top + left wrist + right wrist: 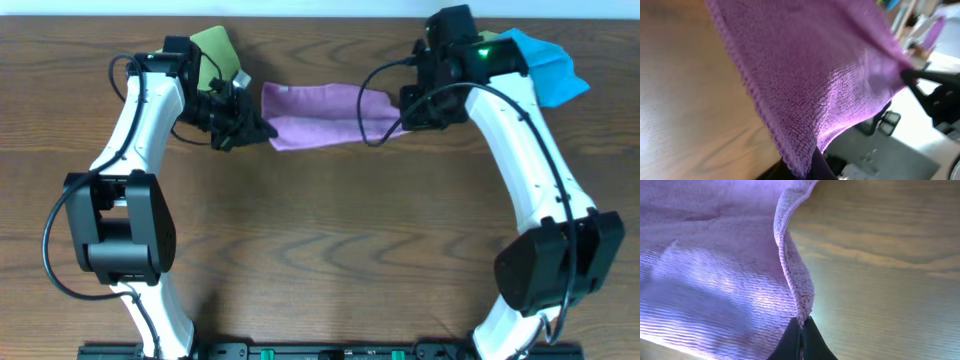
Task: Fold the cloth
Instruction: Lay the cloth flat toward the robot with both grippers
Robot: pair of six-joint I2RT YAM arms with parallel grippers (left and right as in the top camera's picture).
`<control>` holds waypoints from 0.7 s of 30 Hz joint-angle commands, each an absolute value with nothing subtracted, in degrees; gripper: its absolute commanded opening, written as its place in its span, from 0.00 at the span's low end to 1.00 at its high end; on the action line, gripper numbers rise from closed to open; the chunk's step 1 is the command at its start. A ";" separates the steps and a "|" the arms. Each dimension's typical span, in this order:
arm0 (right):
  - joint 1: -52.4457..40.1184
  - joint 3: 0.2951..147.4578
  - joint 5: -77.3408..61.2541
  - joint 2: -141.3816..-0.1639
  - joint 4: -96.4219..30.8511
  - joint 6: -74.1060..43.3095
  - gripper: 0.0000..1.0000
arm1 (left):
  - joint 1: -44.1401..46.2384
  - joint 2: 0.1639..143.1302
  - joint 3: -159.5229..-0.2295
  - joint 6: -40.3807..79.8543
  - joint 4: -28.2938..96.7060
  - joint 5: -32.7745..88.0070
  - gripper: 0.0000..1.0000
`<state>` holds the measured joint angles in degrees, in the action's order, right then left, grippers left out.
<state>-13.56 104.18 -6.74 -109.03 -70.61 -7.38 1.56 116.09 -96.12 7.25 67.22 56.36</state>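
Overhead: the lilac cloth [325, 115] is stretching as a band between two robot arms at the far side of the wooden tabletop [320, 250]. Its L end is meeting the left arm [150, 110] and its R end the right arm [520, 140]. The left jaws are pinching the cloth's L corner. In the left wrist view the cloth [830, 75] is running down into the dark tips at the bottom edge, w/ its stitched hem hanging over the wood. The right jaws are pressing together on the R edge. In the right wrist view the black tips are meeting on the cloth's [715, 280] rolled hem. Whether the cloth's middle is touching the tabletop can't be told. A lime-green cloth [215, 48] is lying behind the left arm and a bright blue cloth [545, 65] beside the right arm, both apart from the lilac one.
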 commanded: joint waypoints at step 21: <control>-15.94 78.48 -9.50 -106.43 -65.52 -6.39 0.01 | 1.15 114.87 -76.40 -10.57 72.53 45.89 0.06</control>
<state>-15.27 79.46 -11.60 -108.88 -65.34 -6.92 1.63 116.07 -78.50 -8.88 72.69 48.01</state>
